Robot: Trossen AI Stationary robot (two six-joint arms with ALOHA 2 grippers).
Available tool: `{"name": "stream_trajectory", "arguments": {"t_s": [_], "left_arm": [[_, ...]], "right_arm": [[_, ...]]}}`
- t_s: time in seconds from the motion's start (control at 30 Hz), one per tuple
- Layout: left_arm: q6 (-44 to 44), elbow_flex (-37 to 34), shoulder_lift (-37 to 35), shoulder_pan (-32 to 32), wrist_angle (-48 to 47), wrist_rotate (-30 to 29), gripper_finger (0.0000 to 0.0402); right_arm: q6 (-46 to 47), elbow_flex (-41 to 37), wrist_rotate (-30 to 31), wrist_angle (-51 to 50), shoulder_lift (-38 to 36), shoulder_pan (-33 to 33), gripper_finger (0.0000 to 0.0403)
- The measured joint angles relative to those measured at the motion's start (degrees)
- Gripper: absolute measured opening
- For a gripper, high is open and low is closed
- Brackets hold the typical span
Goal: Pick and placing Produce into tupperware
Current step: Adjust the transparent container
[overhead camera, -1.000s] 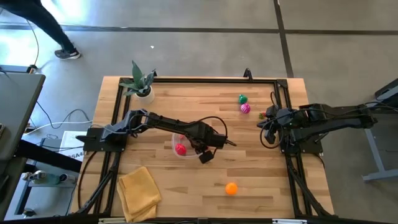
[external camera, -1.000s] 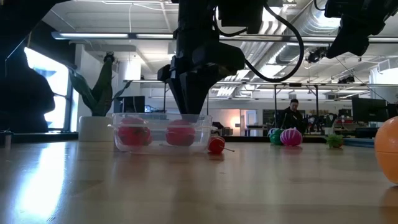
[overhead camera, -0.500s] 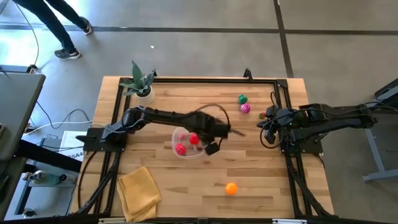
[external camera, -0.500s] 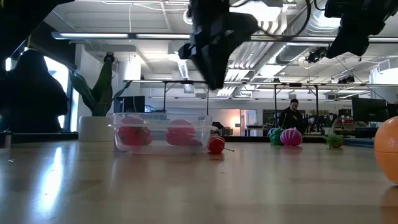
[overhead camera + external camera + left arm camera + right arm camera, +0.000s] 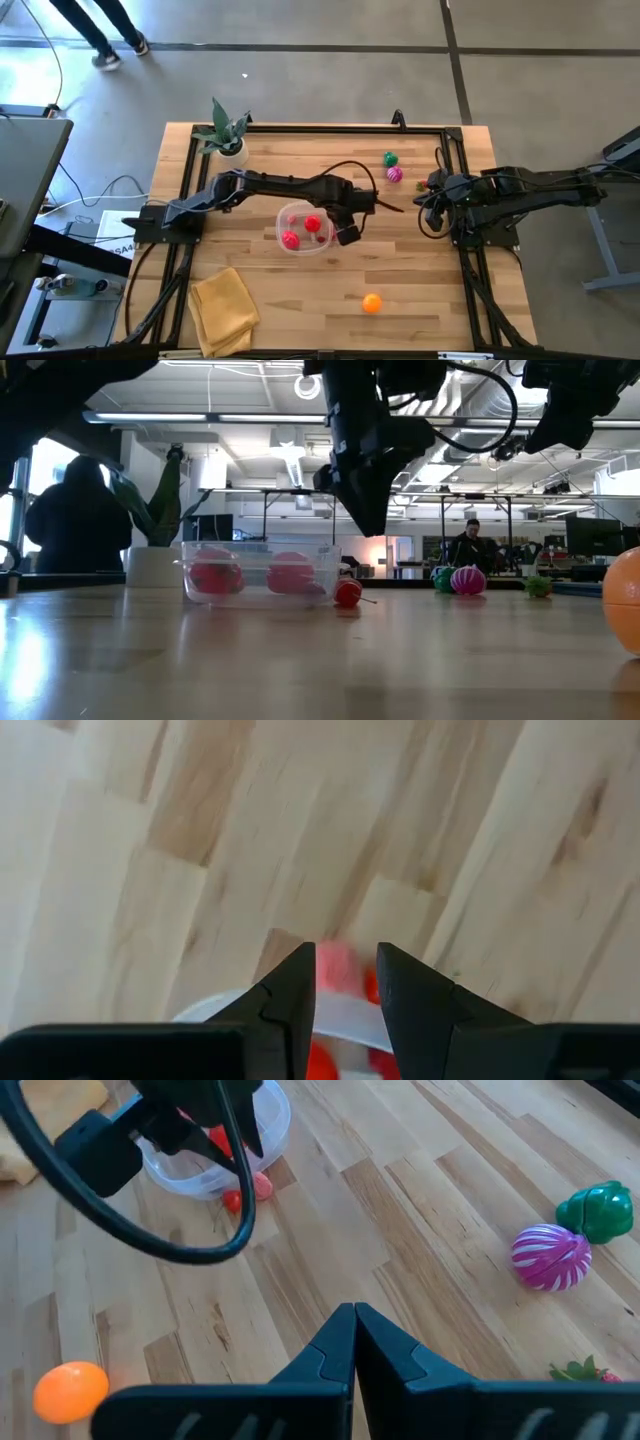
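The left arm's wrist hides the right side of the tupperware (image 5: pixel 300 231) from above, so the small red piece (image 5: pixel 347 594) lying just outside its wall shows only from table height and in the wrist views. In the left wrist view the red produce (image 5: pixel 338 968) is blurred between the fingers. At the surface's right edge, the orange piece (image 5: pixel 623 601) is cut off.

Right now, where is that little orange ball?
In the high view the orange ball lies alone on the table's near part, right of the yellow cloth and well clear of the clear tub.
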Motion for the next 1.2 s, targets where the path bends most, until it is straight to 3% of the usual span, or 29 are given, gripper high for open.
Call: {"name": "stream_trajectory", "arguments": {"t_s": [0.6, 1.2], "left_arm": [[1.53, -0.26, 4.57, -0.10, -3.03, 4.85, 0.0099], [1.51, -0.24, 4.57, -2.31, -8.87, 3.86, 0.0099]], "right_arm": [[-0.01, 0.01, -0.01, 0.01, 0.00, 0.00, 0.0000], [0.00, 0.00, -0.01, 0.00, 0.01, 0.01, 0.0000]]}}
